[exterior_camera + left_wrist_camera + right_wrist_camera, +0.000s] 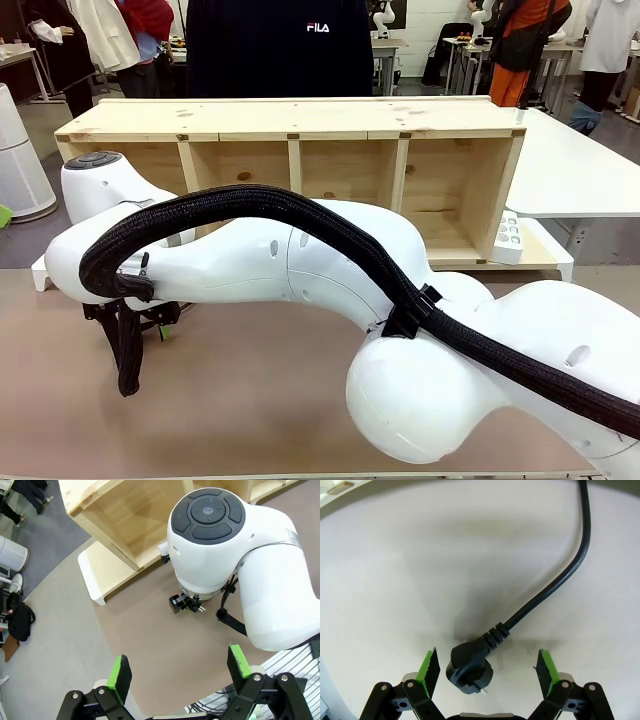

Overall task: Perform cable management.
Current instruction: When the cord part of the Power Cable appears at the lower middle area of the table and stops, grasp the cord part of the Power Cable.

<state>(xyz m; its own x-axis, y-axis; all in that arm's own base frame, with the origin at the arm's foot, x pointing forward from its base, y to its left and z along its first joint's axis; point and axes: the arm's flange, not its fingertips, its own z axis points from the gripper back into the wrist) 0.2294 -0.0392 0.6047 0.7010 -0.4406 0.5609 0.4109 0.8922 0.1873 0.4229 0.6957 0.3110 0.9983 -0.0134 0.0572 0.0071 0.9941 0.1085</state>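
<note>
In the right wrist view the cable [570, 570] lies on the pale tabletop and runs from the top right down to its black round plug [467, 667]. The plug rests flat between the green pads [429, 667] of my right gripper [488, 672], which is open and straddles the plug without touching it. From the front, the right arm reaches across to the left and its gripper [150, 325] points down at the table. My left gripper [179, 672] hangs open and empty, high above the table, off to the side of the right arm's wrist [210, 535].
A long wooden shelf [300, 150] lies on its side across the back of the table, with a white power strip [510, 238] at its right end. A person in a dark top stands behind it. The right arm's thick braided hose [300, 215] drapes over the arm.
</note>
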